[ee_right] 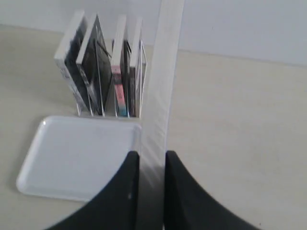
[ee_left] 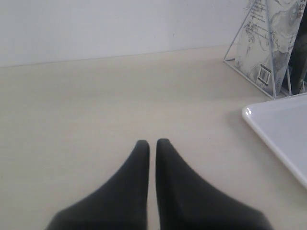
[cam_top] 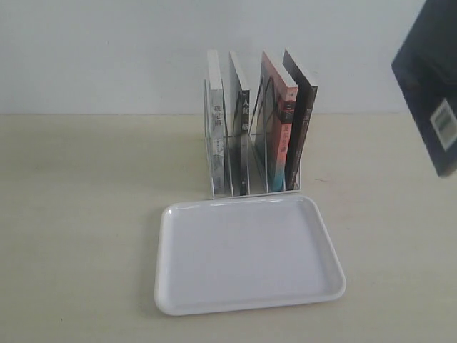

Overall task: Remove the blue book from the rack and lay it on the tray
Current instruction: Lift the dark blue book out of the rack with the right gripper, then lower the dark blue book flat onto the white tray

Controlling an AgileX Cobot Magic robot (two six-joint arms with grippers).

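Observation:
The blue book (cam_top: 428, 78) hangs in the air at the far right of the exterior view, its dark back cover and barcode facing the camera. My right gripper (ee_right: 152, 154) is shut on it; the right wrist view shows only the book's white page edge (ee_right: 160, 96) running out between the fingers. The white wire rack (cam_top: 212, 179) stands behind the white tray (cam_top: 250, 261), which lies flat with nothing on it. To the left of the rack and tray, my left gripper (ee_left: 152, 142) is shut on nothing, low over the table. Neither gripper shows in the exterior view.
Several books stand upright in the rack, among them a pink-red and teal spined one (cam_top: 285, 121) and a black-spined one (cam_top: 305, 121). The tray's corner (ee_left: 283, 129) lies near the left gripper. A pale wall stands behind the table.

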